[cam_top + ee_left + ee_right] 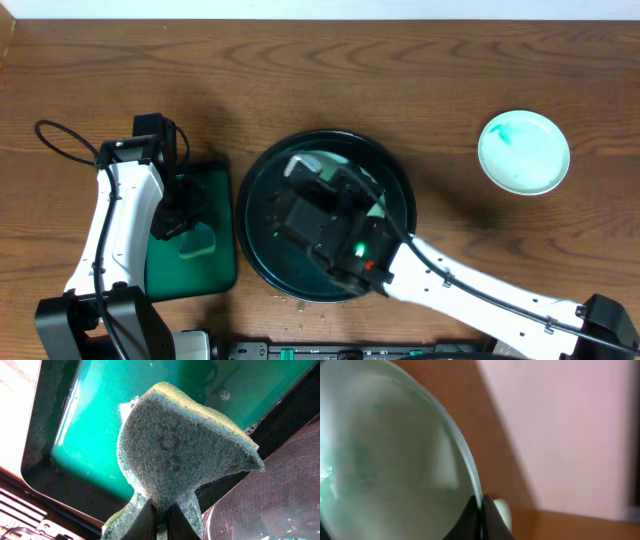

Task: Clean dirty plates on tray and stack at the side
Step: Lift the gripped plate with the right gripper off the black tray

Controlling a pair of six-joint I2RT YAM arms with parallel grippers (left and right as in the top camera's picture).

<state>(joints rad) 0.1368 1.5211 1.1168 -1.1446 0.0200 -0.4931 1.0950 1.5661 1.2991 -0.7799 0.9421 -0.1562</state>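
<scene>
My left gripper [160,521] is shut on a green scouring sponge [185,445], held above a green rectangular basin [95,420]. In the overhead view the left gripper [176,224] and the sponge [200,240] are over that basin [215,180]. My right gripper [481,510] is shut on the rim of a pale glassy plate [385,450] with faint green smears. In the overhead view the right gripper [312,185] holds this plate [303,163] over the round black tray [243,215]. Another pale plate [523,152] with green smears lies on the table at the right.
The wooden table [420,80] stretches behind and to the right of the tray. The right arm reaches in from the lower right corner. A black cable [60,140] loops at the left. The table's front edge runs along the bottom.
</scene>
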